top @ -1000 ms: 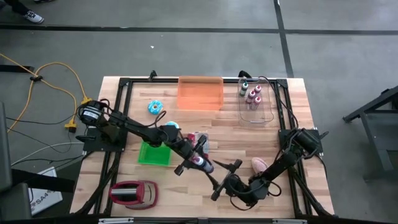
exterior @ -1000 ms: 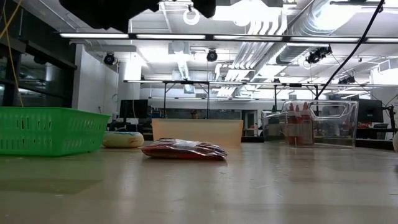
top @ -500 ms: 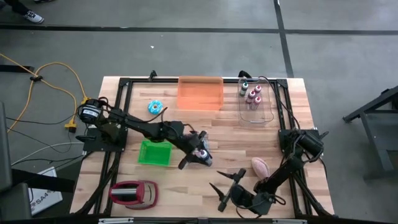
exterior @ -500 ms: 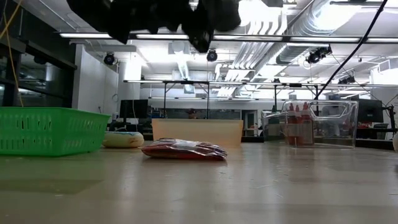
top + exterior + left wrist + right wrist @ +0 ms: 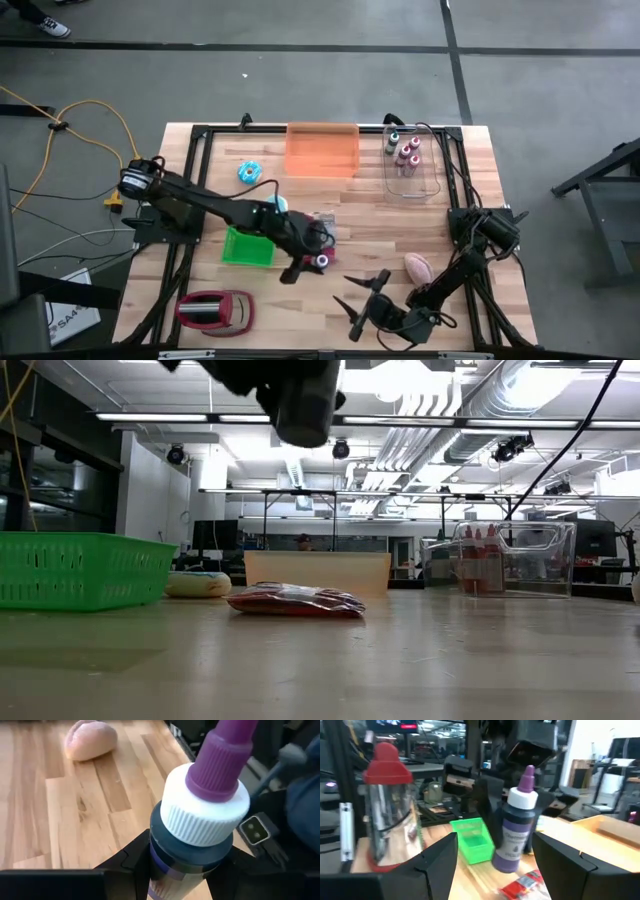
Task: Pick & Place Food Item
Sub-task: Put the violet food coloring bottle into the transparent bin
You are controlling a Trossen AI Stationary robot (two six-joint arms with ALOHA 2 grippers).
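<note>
Count on your table: one green basket (image 5: 247, 246), one orange bin (image 5: 322, 150), one clear bin (image 5: 414, 172) holding several small bottles, two blue-iced doughnuts (image 5: 250, 172), one red packet (image 5: 296, 601), one bread roll (image 5: 417, 266), one red toaster (image 5: 214, 310), and one purple squeeze bottle (image 5: 513, 837).

Your left gripper (image 5: 312, 256) is clenched on the purple squeeze bottle. The left wrist view shows the two dark fingers (image 5: 131, 861) pinching the bottle just below its white collar, purple nozzle pointing away from the wrist. The bottle is carried off the table, just beside the green basket on the side toward the bread roll. In the right wrist view it hangs tilted above the red packet, with the basket behind it.

Your right gripper (image 5: 368, 300) stands released, jaws spread and holding nothing. It sits near the table's front edge, farther from the green basket than the bottle, between the toaster and the bread roll.
</note>
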